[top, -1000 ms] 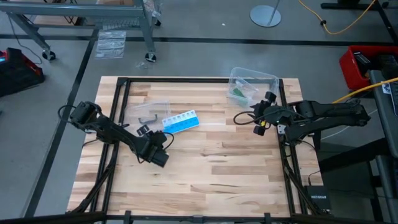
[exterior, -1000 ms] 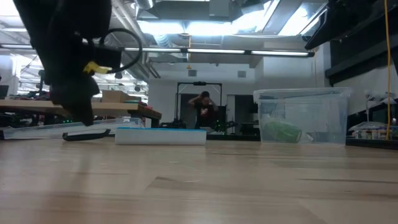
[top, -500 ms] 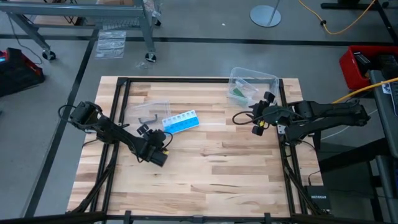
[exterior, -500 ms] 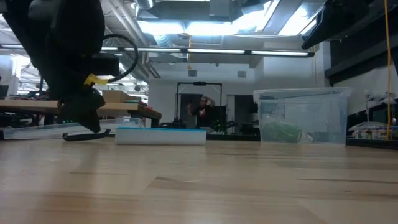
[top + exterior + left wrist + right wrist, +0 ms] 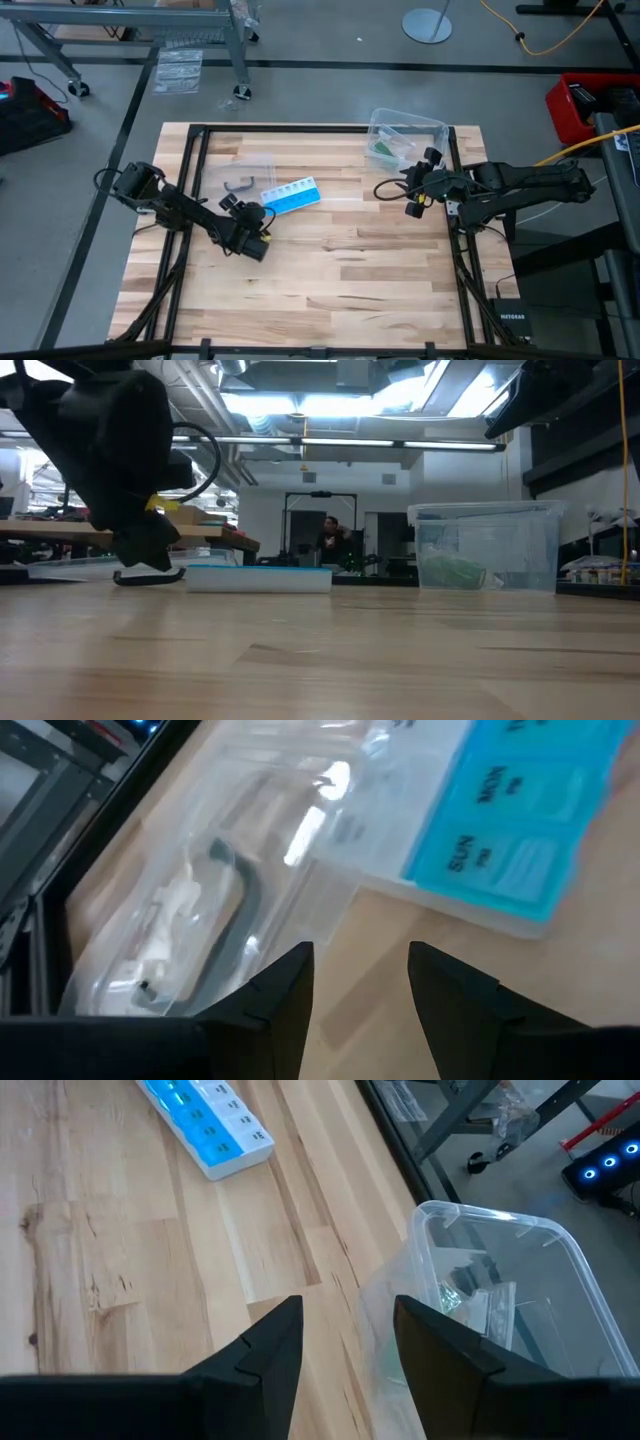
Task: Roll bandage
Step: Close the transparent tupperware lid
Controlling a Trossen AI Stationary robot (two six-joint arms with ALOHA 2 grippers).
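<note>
Left gripper [image 5: 262,222], fingers spread, shifted up toward pill organizer [image 5: 290,195]; right gripper [image 5: 412,193] idle, spread; bandage [image 5: 384,148] untouched in box [image 5: 437,127].

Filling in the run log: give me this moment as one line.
bandage: in box, untouched | left hand: open, by clear lid | right hand: open, near box

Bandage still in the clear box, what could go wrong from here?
1. The bandage lies inside the box among clear packets, so the right gripper, jaws open, might snag a packet or push the light box.
2. The left gripper is near the pill organizer and clear plastic lid; it could nudge them.
</note>
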